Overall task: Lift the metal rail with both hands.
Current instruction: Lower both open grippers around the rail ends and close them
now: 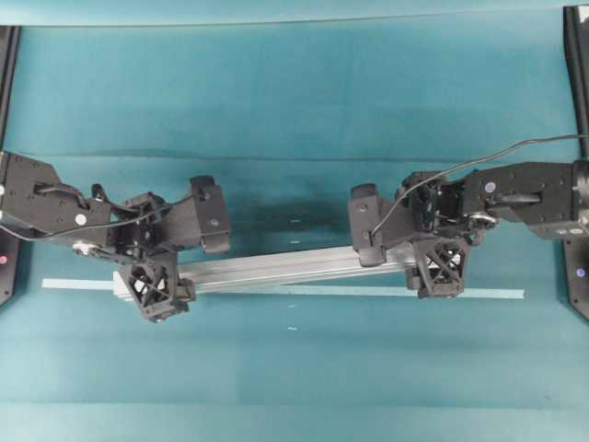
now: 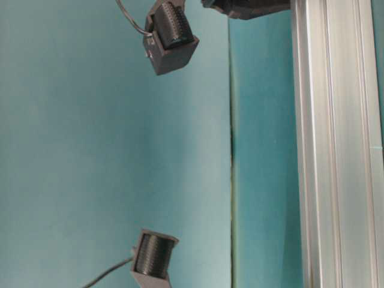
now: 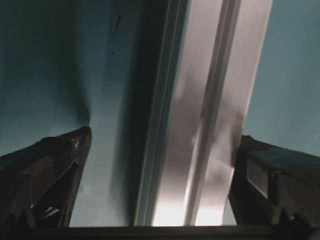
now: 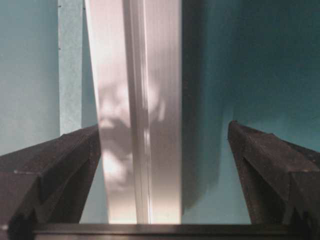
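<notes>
Two wide-open end effectors, left (image 1: 184,262) and right (image 1: 405,250), astride the unlabelled metal rail (image 1: 294,267), no writing legible.

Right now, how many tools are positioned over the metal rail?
2. The left tool straddles the metal rail near its left end, jaws open. The right tool straddles it near the right end, also open. Neither has closed on it; none appears hidden.

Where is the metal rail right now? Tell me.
In the overhead view the metal rail lies across the middle of the table, slightly slanted, just above the pale tape strip, between the open left gripper and right gripper.
</notes>
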Robot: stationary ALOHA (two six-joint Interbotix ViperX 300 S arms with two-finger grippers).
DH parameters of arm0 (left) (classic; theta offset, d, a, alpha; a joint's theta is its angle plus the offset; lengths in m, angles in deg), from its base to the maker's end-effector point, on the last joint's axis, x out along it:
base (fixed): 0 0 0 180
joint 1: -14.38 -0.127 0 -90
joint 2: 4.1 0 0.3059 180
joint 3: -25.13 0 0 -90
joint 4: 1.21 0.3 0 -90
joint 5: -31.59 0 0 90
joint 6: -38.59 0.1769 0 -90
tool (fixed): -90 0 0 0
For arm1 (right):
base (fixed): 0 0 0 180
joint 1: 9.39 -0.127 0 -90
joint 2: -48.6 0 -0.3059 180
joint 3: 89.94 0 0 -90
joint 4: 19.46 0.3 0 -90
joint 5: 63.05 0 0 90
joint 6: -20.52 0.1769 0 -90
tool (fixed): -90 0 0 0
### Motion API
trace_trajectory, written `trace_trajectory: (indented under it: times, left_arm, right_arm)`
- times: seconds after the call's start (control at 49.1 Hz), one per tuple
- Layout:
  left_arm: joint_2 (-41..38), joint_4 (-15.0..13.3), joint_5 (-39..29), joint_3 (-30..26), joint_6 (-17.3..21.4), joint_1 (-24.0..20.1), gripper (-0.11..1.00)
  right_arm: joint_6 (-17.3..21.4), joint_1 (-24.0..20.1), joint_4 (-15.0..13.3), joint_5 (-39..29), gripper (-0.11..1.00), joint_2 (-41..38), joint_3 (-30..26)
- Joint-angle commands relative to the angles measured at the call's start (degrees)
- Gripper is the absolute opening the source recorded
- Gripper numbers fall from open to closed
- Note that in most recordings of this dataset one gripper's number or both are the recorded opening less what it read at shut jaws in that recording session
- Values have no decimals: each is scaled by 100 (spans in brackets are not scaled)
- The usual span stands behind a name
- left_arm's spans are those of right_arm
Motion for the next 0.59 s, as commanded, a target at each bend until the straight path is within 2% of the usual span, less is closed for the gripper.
trace_trajectory:
  times: [0.0,0.183,0.285,0.346,0.407,0.529,0.57]
  left_arm:
    - [44,9,53,0,18,9,98]
    - [53,18,255,88,44,18,97]
    - [62,9,272,97,44,26,93]
    - [62,18,290,105,44,44,85]
    - [70,9,308,97,44,53,74]
    - [70,18,387,35,53,88,42]
    - [70,18,422,26,53,97,34]
  right_arm:
    - [9,-18,0,35,100,-35,0]
    - [53,-18,0,35,98,-44,9]
    - [35,-18,0,62,93,-26,35]
    - [18,-18,0,149,85,-18,53]
    - [0,-18,0,229,73,-18,53]
    - [0,-18,0,272,45,-26,44]
    - [0,-18,0,255,38,-26,44]
